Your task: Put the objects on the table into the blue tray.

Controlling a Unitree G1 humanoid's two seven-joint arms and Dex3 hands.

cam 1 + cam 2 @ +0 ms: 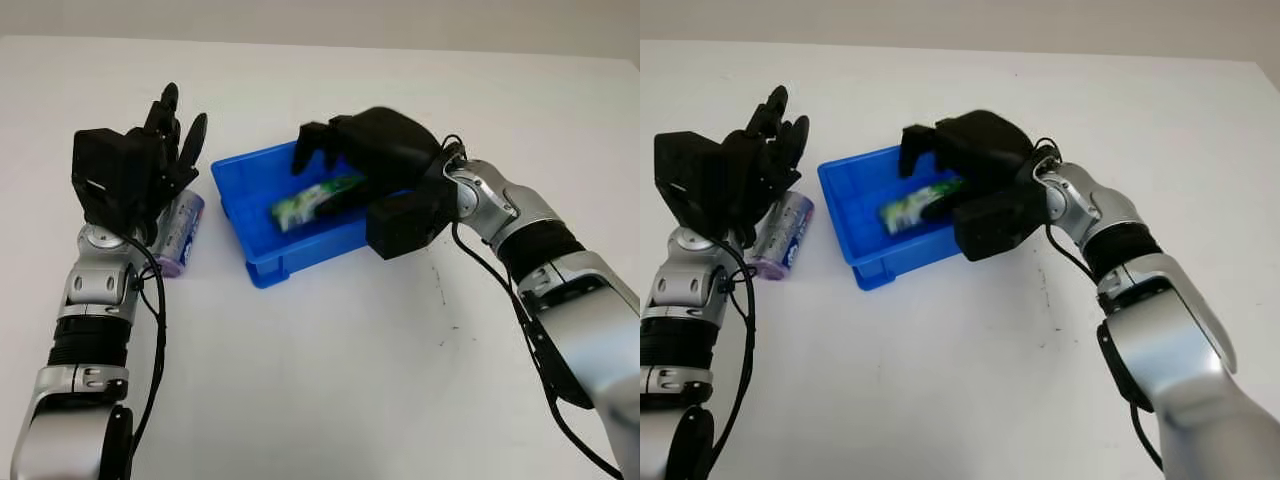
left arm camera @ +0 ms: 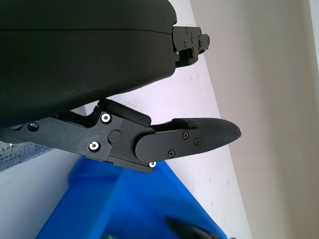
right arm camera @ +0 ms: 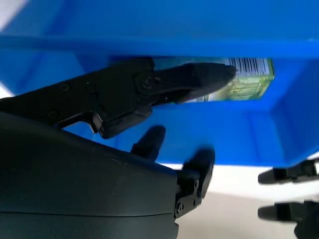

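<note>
while our right hand (image 1: 345,150) hangs over the blue tray (image 1: 262,262), a green packet (image 1: 312,200) sits inside the tray just beneath its fingers; we cannot tell whether those fingers grip the packet or merely hover by it. at about nine o'clock from the tray, a silver can (image 1: 179,233) lies on the white table (image 1: 330,380), with our left hand (image 1: 160,150) open just above it, holding nothing.

Glossy plastic blue tray (image 1: 262,262); matt white table (image 1: 330,380).
</note>
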